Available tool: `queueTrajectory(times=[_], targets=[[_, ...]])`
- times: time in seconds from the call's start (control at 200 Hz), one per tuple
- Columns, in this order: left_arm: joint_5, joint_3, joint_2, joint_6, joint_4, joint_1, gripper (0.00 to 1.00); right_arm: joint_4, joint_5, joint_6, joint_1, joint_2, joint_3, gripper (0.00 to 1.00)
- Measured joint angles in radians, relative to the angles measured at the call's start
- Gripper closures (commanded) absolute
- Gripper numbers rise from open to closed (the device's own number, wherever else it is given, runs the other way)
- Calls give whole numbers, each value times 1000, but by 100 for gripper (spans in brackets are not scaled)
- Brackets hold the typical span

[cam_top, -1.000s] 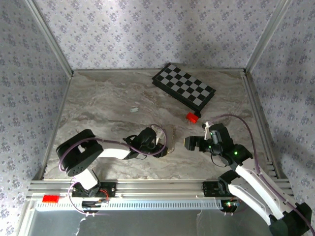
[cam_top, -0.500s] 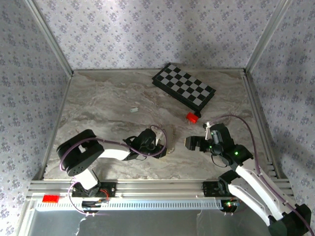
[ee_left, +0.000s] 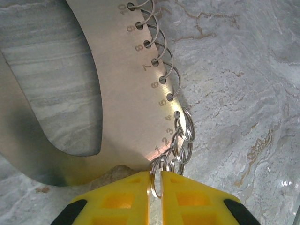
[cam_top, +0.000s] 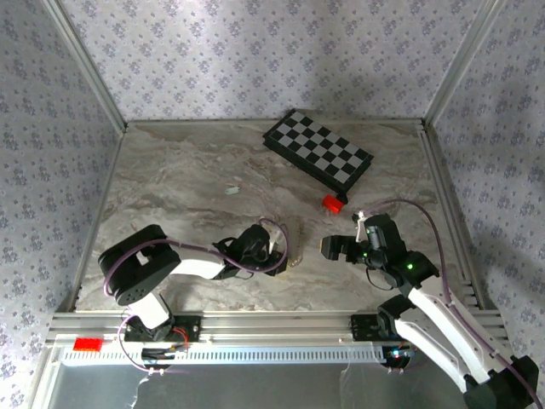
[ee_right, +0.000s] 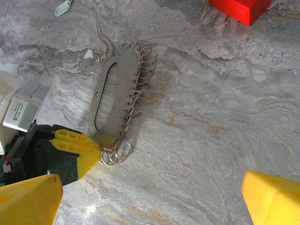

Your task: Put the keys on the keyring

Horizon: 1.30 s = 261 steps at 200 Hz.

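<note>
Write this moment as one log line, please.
left gripper: shut on small wire ring of flat grey metal oval plate | right gripper: open, holding nothing | pale mint-green key: loose on marble table

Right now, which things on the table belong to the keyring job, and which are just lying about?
Job:
numbered keyring plate
its split rings, one pinched in the left gripper
mint-green key piece, lying apart

Lying about:
red block
chessboard
</note>
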Motion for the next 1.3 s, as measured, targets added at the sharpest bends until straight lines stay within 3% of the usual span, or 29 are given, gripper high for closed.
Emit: queueTrajectory(times=[0.56, 1.304], targets=[[0, -4, 1, 0, 15, -13, 81, -4, 0, 0, -12, -6, 0, 0], [-9, -27, -12, -23, 45, -13, 94, -18, 1, -9, -36, -25, 1, 2]])
